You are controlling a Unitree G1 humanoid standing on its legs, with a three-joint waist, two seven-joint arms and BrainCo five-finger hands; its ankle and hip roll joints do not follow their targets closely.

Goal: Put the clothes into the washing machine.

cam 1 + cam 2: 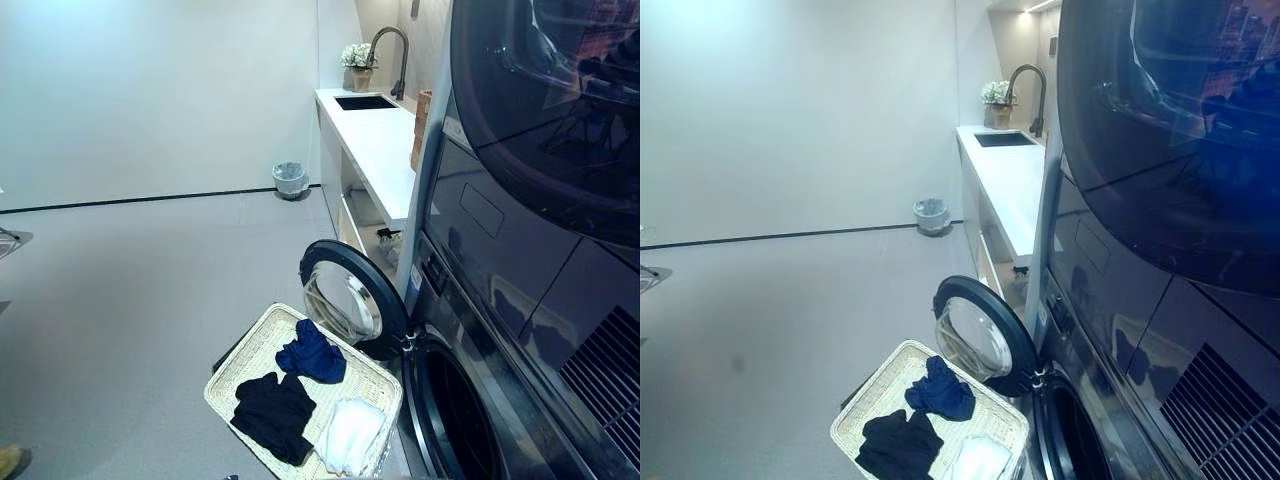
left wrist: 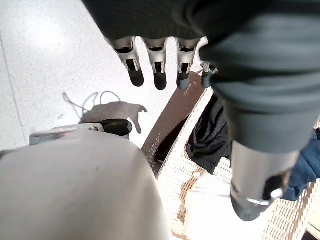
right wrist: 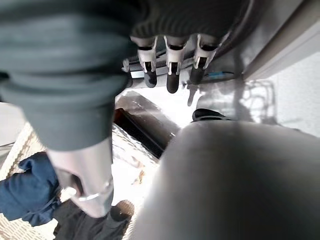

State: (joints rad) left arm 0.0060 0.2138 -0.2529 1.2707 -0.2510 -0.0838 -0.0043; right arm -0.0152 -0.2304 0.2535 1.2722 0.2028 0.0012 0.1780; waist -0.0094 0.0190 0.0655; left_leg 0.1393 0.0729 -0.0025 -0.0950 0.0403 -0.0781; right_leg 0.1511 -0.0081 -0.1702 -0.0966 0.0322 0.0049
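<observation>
From the left eye view, a white woven laundry basket (image 1: 262, 345) is sitting on a support above the grey floor (image 1: 120, 300) just in front of the washing machine (image 1: 470, 400). Its round door (image 1: 345, 300) is standing wide open beside the basket. Three garments are lying in the basket: a blue garment (image 1: 312, 354) nearest the door, a black garment (image 1: 273, 414) beside it, and a white garment (image 1: 351, 434) at the near corner. Farther back, a white surface (image 1: 375, 145) is carrying a sink with a dark faucet (image 1: 390, 55) and a pot of flowers (image 1: 357, 62); a small waste bin (image 1: 290, 179) is standing by the wall.

The right eye view is showing the same scene.

In the left wrist view, the left hand (image 2: 157, 62) is hanging over the floor at the basket's edge, fingers straight and apart, holding nothing.

In the right wrist view, the right hand (image 3: 172, 65) is hanging near the machine's front, fingers straight and relaxed, empty, with the blue and black garments below.
</observation>
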